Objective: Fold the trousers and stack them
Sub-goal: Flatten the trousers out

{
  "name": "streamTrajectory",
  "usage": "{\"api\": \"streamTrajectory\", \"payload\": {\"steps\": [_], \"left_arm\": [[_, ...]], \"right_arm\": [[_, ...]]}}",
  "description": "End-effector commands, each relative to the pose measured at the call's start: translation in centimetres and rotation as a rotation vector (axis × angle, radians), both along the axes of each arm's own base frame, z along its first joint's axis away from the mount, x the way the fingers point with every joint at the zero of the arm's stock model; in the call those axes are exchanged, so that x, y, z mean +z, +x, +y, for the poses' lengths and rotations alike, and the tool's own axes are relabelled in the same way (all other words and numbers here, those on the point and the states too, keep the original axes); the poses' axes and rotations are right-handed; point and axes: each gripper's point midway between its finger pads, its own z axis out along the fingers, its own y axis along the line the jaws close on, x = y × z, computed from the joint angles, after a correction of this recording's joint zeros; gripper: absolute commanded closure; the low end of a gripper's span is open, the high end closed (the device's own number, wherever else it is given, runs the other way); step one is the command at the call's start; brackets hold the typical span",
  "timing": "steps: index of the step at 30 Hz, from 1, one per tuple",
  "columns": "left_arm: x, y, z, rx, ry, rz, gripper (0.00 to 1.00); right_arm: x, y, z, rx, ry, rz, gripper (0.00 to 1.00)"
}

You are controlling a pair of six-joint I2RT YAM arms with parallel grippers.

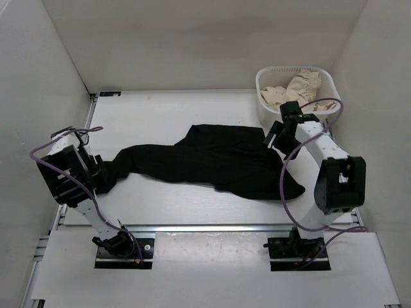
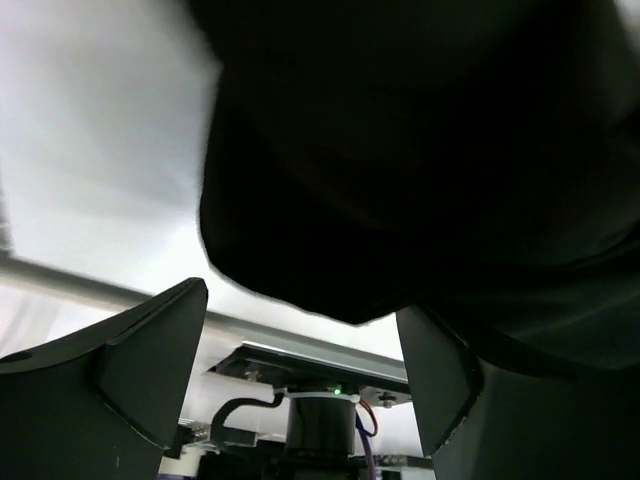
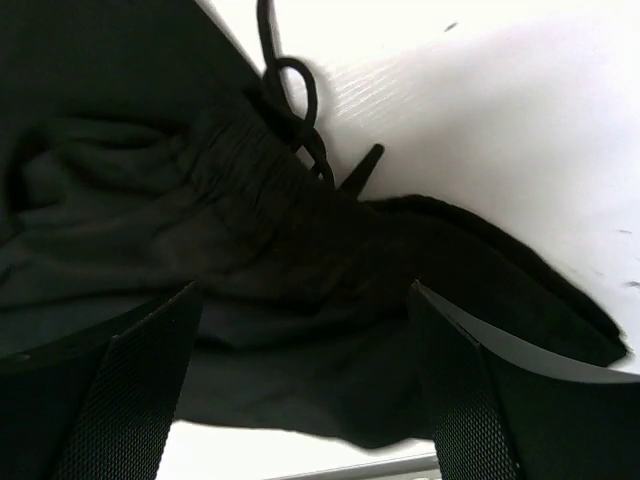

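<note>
The black trousers (image 1: 212, 160) lie spread across the middle of the white table, one narrow leg end reaching left. My left gripper (image 1: 103, 168) is open at that left leg end; in the left wrist view the black cloth (image 2: 420, 170) hangs over and between the spread fingers (image 2: 150, 370). My right gripper (image 1: 275, 136) is open at the trousers' right edge. The right wrist view shows the waistband with its drawstring (image 3: 295, 110) and dark cloth (image 3: 300, 300) between the wide-apart fingers (image 3: 140, 390). Neither gripper grips the cloth.
A white basket (image 1: 264, 101) at the back right holds a beige ruffled garment (image 1: 295, 88). White walls enclose the table on three sides. A metal rail (image 1: 212, 226) runs along the near edge by the arm bases.
</note>
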Motion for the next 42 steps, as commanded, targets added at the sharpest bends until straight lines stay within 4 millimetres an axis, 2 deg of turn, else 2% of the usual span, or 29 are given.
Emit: {"api": "streamTrajectory", "payload": {"steps": [1,3,4,6,7,8,10,12,13,14,15,16,17,18,19,20,21,22,23,24,26,27,28,29,31,32,36,40,42], "left_arm": [[-0.8,1.3,-1.8,-0.041,-0.031,-0.061,0.13],[-1.1,1.5,-2.8,-0.073,-0.038,-0.069,0.13],[-1.4,1.4,-3.1,-0.072,-0.049,-0.071,0.13],[-2.1,1.6,-3.4,-0.084,-0.057,-0.057,0.13],[-2.1,1.7,-3.5,-0.083,-0.065,-0.061,0.15],[-2.4,1.6,-3.6,-0.083,-0.070,-0.050,0.17],[-2.6,1.8,-4.2,-0.079,-0.107,-0.058,0.32],[-3.2,1.6,-5.0,-0.096,-0.129,-0.035,0.44],[-3.2,1.6,-5.0,-0.096,-0.129,-0.035,0.57],[-3.5,1.5,-5.1,-0.096,-0.133,-0.026,0.66],[-3.7,1.4,-5.2,-0.107,-0.128,-0.012,0.80],[-3.6,1.6,-4.9,-0.109,-0.114,-0.016,0.86],[-3.4,1.9,-4.5,-0.111,-0.096,-0.019,0.86],[-3.2,2.1,-4.1,-0.113,-0.076,-0.022,0.86],[-2.3,3.3,-2.4,-0.106,-0.009,-0.056,0.86],[-1.7,4.1,-1.6,-0.108,0.025,-0.074,0.86],[-0.6,4.9,-0.3,-0.092,0.066,-0.108,0.86],[1.7,6.8,2.3,-0.064,0.147,-0.176,0.86],[2.9,7.4,3.4,-0.048,0.181,-0.196,0.86],[4.1,8.0,4.7,-0.032,0.223,-0.222,0.86],[7.1,8.4,7.3,-0.001,0.331,-0.242,0.86],[8.2,7.9,8.1,0.015,0.366,-0.243,0.86],[9.3,7.9,8.5,0.021,0.400,-0.257,0.86],[9.8,7.1,9.0,0.033,0.424,-0.240,0.86],[10.4,6.3,9.0,0.035,0.439,-0.224,0.86],[10.6,6.0,9.0,0.037,0.448,-0.222,0.86],[10.1,4.3,8.4,0.028,0.432,-0.149,0.86],[8.9,2.6,7.5,0.012,0.380,-0.057,0.86],[8.0,1.4,6.2,0.002,0.323,-0.008,0.86]], "right_arm": [[-1.9,0.0,0.8,-0.011,0.029,0.088,0.13],[-2.9,-1.5,1.1,-0.008,0.031,0.148,0.13],[-3.7,-3.0,1.3,-0.006,0.026,0.188,0.13],[-4.0,-4.4,1.5,-0.003,0.024,0.207,0.13],[-4.5,-5.8,1.7,-0.007,0.025,0.219,0.14],[-4.8,-6.3,2.2,-0.004,0.044,0.223,0.17],[-5.8,-6.6,2.7,0.004,0.075,0.222,0.25],[-7.4,-7.4,2.8,-0.007,0.074,0.288,0.41],[-7.8,-7.5,2.7,0.001,0.069,0.302,0.48],[-8.1,-7.4,2.8,0.001,0.069,0.303,0.66],[-8.1,-7.0,2.6,0.008,0.058,0.298,0.76],[-7.8,-6.5,2.5,0.006,0.046,0.282,0.84],[-6.8,-5.2,2.5,0.005,0.042,0.246,0.98],[-5.7,-4.3,2.5,0.024,0.033,0.213,1.00],[-4.7,-3.6,2.3,0.031,0.017,0.199,1.00],[-3.3,-2.7,2.2,0.038,0.006,0.165,1.00],[-0.1,-0.2,2.0,0.052,-0.015,0.073,1.00],[1.4,0.5,1.8,0.056,-0.032,0.046,1.00],[3.6,0.4,1.4,0.060,-0.047,0.021,1.00],[6.5,1.5,1.4,0.062,-0.051,-0.052,1.00],[9.7,0.8,0.1,0.045,-0.081,-0.112,1.00],[10.5,0.3,0.0,0.044,-0.079,-0.129,1.00],[10.9,-0.3,-0.9,0.032,-0.084,-0.134,1.00],[12.0,-1.5,-1.5,0.022,-0.082,-0.153,1.00],[11.1,-3.4,-3.1,-0.009,-0.101,-0.121,1.00],[11.7,-4.4,-3.8,-0.026,-0.107,-0.147,1.00],[9.9,-7.7,-6.5,-0.108,-0.130,-0.093,1.00],[7.0,-11.4,-7.8,-0.170,-0.132,-0.006,1.00],[5.7,-13.5,-7.9,-0.217,-0.123,0.054,1.00]]}}
